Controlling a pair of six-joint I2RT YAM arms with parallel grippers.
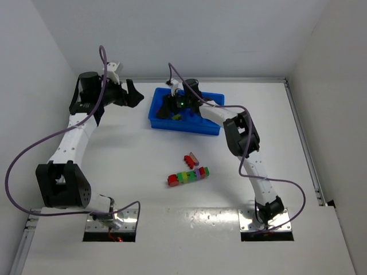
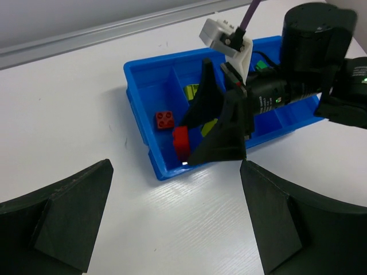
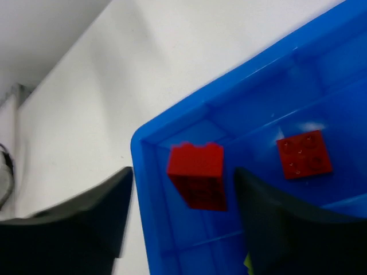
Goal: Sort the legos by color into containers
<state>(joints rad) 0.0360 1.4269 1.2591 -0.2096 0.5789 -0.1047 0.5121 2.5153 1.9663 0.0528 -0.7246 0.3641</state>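
Two clusters of legos lie unsorted on the table (image 1: 132,166) nearest the arm bases. One is a multicoloured strip (image 1: 188,176) at the centre, and just at its 12 o'clock sits a pair of red and pink pieces (image 1: 191,158). We judge the strip will need pulling apart before its colours can go separate ways.

Farther out, again toward 12 o'clock, sits the blue tray (image 1: 213,128). The right gripper (image 1: 171,109) reaches over its left end compartment, tipped down so that a drop lands inside the walls. In the right wrist view its fingers (image 3: 74,220) stand apart with a red brick (image 3: 196,175) between them. There are gaps on both sides, so nothing is clamped. The brick is slightly blurred; it may be falling or already on the compartment floor, and we cannot tell which. At its 2 o'clock in that view a second red brick (image 3: 304,154) lies flat in the same compartment, which explains the choice: red joins red. Yellow-green pieces (image 2: 194,90) occupy the next compartment along.

At the tray's 9 o'clock the left gripper (image 1: 133,94) hovers apart from the tray, fingers wide and empty. It is turned toward the tray, so its camera looks on while it keeps clear of the working arm.
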